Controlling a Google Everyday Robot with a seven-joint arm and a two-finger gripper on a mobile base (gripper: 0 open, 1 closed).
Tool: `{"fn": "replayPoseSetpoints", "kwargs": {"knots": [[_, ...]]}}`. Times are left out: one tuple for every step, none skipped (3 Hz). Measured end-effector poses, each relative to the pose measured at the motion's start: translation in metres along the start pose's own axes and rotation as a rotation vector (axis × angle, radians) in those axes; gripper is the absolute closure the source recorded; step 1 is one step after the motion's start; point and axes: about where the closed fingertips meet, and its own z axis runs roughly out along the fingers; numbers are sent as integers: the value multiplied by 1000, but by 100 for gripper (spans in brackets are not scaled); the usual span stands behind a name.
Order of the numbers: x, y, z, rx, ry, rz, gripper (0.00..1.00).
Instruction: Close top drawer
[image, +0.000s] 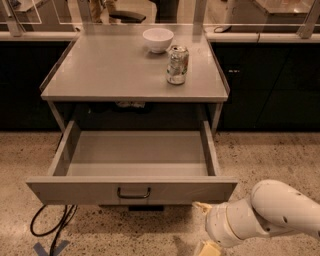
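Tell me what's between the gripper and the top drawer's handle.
Only the top drawer's bare front panel and speckled floor, per the camera view; the gripper sits low, right of the handle.

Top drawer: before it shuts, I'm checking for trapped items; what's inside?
Only bare floor shows in the top drawer; the strip behind its front panel is hidden. The gripper sits below its right front corner.

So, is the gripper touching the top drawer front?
Cannot tell. Camera view: the gripper sits below the top drawer, front-right, a fingertip at its bottom edge; no plain contact or gap.
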Motion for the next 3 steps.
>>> {"fn": "replayPoseSetpoints", "kwargs": {"knots": [[9, -52, 15, 76, 17, 52, 0], [10, -58, 17, 84, 17, 58, 0], [3, -90, 22, 130, 17, 64, 0]]}}
